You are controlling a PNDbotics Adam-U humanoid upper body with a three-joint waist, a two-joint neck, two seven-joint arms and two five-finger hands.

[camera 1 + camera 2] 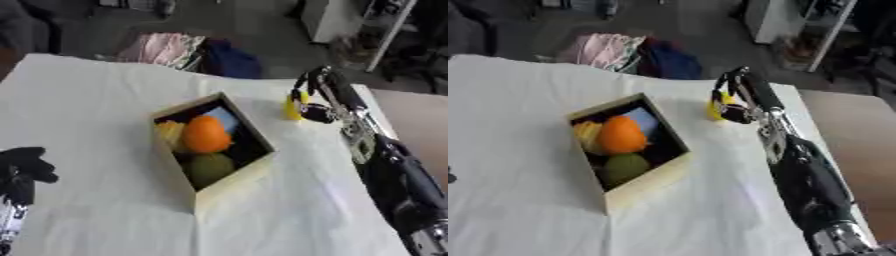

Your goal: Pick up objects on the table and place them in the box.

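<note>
Centrally, a white-clothed table (pixel 96 210) fills most of the frame; a wooden box (pixel 229 185) sits on it at centre, turned corner-on, already holding an orange fruit (pixel 206 134), a green fruit (pixel 208 169) below it and a yellowish piece (pixel 170 134) at its left; the right arm comes up from the lower right corner, reaching to upper right of centre; right hand (pixel 317 102) has fingers curled round a small yellow object (pixel 291 107), which stands upright on the cloth, just right of the box's upper corner; object not yet lifted, by my reading; left hand (pixel 24 165) idles at the left edge, dark fingers extended, holding nothing I can see; key relation: the box opening lies left and downward in the frame from the yellow object, near, so the right hand is the nearer.
</note>
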